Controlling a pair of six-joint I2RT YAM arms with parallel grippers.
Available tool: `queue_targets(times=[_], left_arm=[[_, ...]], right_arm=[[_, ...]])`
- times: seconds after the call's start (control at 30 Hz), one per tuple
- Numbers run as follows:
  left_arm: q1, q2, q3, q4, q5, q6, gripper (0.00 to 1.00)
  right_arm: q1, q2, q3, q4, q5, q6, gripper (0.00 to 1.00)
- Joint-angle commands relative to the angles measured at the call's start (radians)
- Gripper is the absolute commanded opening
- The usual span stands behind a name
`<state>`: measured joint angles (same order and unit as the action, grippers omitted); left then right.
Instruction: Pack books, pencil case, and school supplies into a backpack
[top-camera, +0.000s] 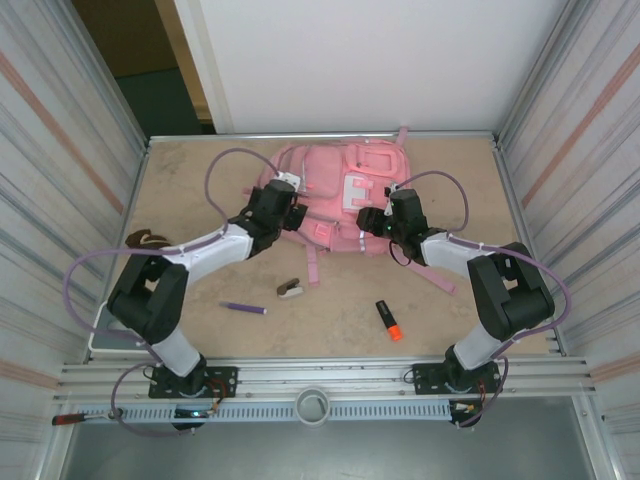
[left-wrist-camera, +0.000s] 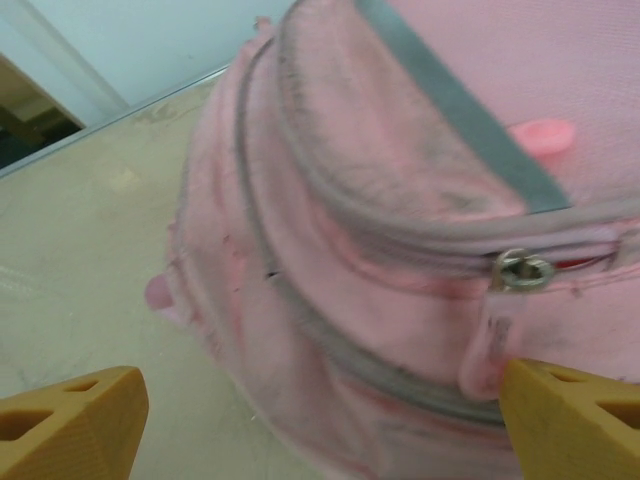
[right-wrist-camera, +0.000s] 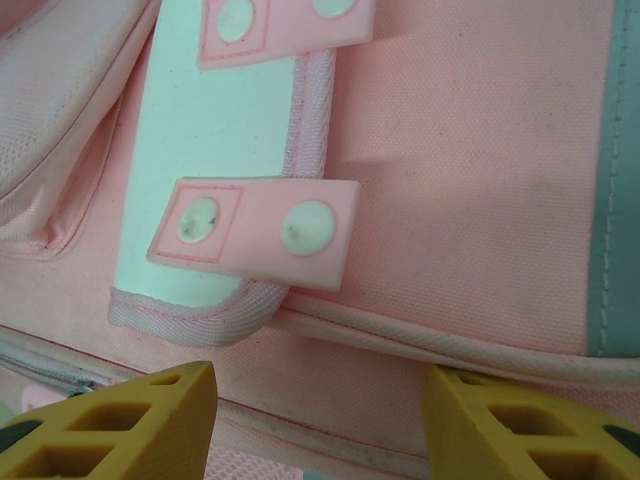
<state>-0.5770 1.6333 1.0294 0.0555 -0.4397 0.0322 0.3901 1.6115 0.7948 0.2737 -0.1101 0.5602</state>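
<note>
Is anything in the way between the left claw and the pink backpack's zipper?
Nothing visible is. The open left gripper is right at the backpack, and the zipper pull sits uncovered close in front of it.

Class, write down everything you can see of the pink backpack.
The backpack is pink woven fabric, lying flat on the table, front up, with its straps trailing toward the near edge. It has grey zips, a metal zip pull, and a white patch crossed by pink tabs. The fabric looks grubby. The left gripper and right gripper stand open just over it.
</note>
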Motion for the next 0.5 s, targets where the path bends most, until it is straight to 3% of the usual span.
queue_targets(times=[0.0, 0.27, 0.47], left_arm=[[0.038, -0.084, -0.047, 0.006, 0.068, -0.073, 0.90], [0.058, -0.118, -0.056, -0.007, 0.310, -0.114, 0.87], [0.057, -0.084, -0.019, -0.019, 0.400, -0.114, 0.78]], right_arm=[[-0.014, 0.009, -0.023, -0.021, 0.001, 0.006, 0.55], [-0.016, 0.013, -0.023, -0.022, 0.001, 0.003, 0.55], [-0.019, 0.024, -0.022, -0.022, -0.004, 0.004, 0.55]])
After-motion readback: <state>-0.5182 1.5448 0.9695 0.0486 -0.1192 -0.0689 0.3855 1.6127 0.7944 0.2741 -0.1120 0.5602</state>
